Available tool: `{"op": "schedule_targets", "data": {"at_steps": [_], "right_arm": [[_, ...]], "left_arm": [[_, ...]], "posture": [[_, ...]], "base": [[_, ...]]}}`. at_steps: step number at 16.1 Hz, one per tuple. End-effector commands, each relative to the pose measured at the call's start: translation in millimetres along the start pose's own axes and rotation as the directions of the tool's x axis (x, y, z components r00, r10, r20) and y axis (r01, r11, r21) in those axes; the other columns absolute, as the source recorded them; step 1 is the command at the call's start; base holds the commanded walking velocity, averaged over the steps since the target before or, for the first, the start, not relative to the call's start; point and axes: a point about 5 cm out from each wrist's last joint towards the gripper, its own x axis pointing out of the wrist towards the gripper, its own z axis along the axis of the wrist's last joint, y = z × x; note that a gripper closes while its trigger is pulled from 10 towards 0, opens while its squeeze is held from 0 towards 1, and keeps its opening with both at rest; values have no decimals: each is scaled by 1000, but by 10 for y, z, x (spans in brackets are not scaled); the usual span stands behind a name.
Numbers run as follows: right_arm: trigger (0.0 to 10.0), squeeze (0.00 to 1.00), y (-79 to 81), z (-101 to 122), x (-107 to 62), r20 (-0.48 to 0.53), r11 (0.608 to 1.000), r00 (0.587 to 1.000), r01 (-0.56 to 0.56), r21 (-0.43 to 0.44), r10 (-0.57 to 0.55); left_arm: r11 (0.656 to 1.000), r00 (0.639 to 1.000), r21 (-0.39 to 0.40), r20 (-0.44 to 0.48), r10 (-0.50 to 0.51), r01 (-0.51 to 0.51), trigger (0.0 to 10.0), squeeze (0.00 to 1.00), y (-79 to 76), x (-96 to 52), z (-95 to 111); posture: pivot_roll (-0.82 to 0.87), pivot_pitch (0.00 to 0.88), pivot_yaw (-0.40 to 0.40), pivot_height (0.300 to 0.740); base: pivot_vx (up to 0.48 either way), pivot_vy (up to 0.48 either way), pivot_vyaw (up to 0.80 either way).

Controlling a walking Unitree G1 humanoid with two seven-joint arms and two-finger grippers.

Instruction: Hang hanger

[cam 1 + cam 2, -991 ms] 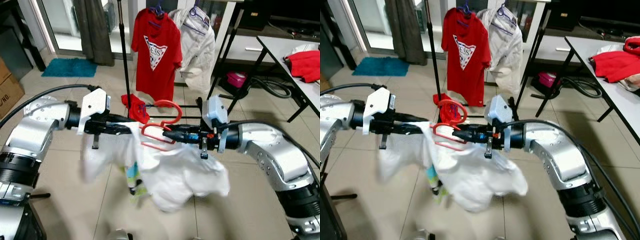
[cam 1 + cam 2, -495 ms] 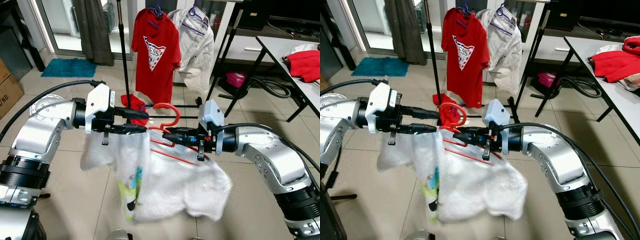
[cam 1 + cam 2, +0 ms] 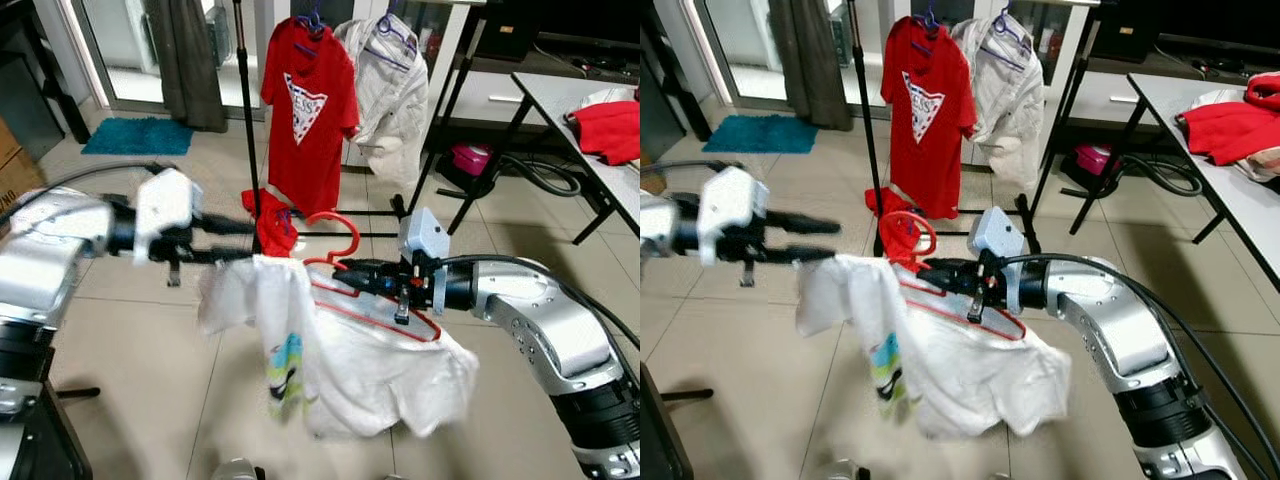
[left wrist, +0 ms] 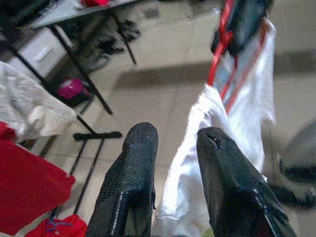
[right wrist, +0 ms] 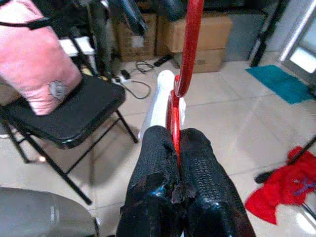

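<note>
Now right gripper [image 5: 175,153] clamps one red hanger [image 3: 345,262]; left gripper [image 4: 175,143] apart.

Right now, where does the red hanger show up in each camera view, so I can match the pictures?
Left eye view: red hanger at centre, above the white T-shirt, held by the right gripper.
Right eye view: centre-left, hook near the red cloth on the floor.
Left wrist view: red wire beyond the left gripper.
Right wrist view: red bar clamped between the fingers.
Shared landmark: the white T-shirt draped on it.
</note>
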Motion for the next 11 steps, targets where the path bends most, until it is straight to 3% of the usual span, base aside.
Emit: {"op": "schedule_targets", "data": {"at_steps": [1, 4, 7, 8, 10, 11], "right_arm": [[0, 0, -68, 46, -45, 29, 999, 998, 49, -8, -49], [0, 0, -78, 99, -60, 59, 999, 997, 40, -3, -40], [0, 0, -113, 100, -125, 62, 998, 996, 64, 3, -64], [0, 0, -122, 99, -147, 66, 997, 995, 79, 11, -79], [0, 0, -128, 91, -160, 63, 995, 993, 95, 15, -96], [0, 0, -138, 42, -185, 40, 991, 990, 135, 27, -136]], "left_arm": [[1000, 1000, -29, -21, 5, -5, 10000, 0, -63, -4, -67], [998, 990, -64, -138, 19, -28, 10000, 0, -155, -43, -348], [967, 962, -77, -152, 229, -242, 10000, 0, -27, -226, -421], [941, 926, -47, -198, 321, -336, 10000, 0, 25, -331, -482], [917, 900, -37, -213, 381, -398, 10000, 0, 56, -392, -512], [861, 868, -125, -143, 476, -493, 10000, 0, 96, -444, -481]], "posture": [[-43, 0, -34, 740], [-31, 0, -54, 740], [-37, 0, -52, 740], [-38, 0, -50, 740], [-41, 0, -49, 740], [-41, 0, -51, 740]], "base": [[0, 0, 0], [0, 0, 0], [0, 0, 0], [0, 0, 0], [0, 0, 0], [0, 0, 0]]}}
